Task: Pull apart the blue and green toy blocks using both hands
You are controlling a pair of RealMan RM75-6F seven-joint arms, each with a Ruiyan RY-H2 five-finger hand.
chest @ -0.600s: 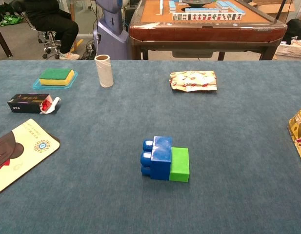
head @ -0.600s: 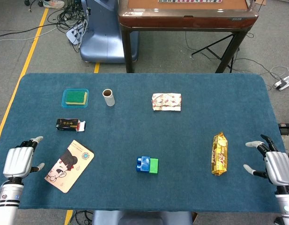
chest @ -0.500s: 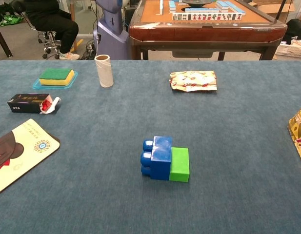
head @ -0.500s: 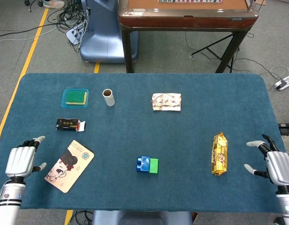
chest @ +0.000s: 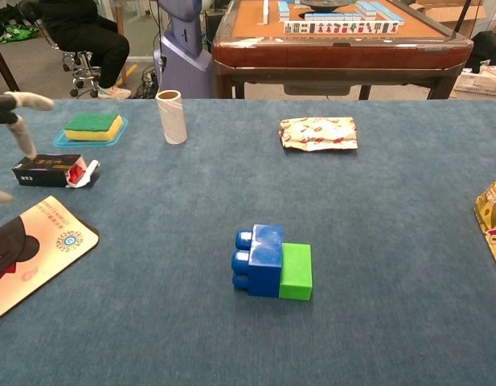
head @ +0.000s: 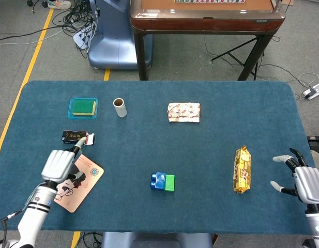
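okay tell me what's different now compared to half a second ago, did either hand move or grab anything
The left hand moved in from the table's left edge toward the middle; it now hangs over the cartoon-face card, and its fingers have entered the chest view. It holds nothing. The right hand stayed near the right edge, open. The blue block and green block are still joined, untouched, and the other items have not shifted.
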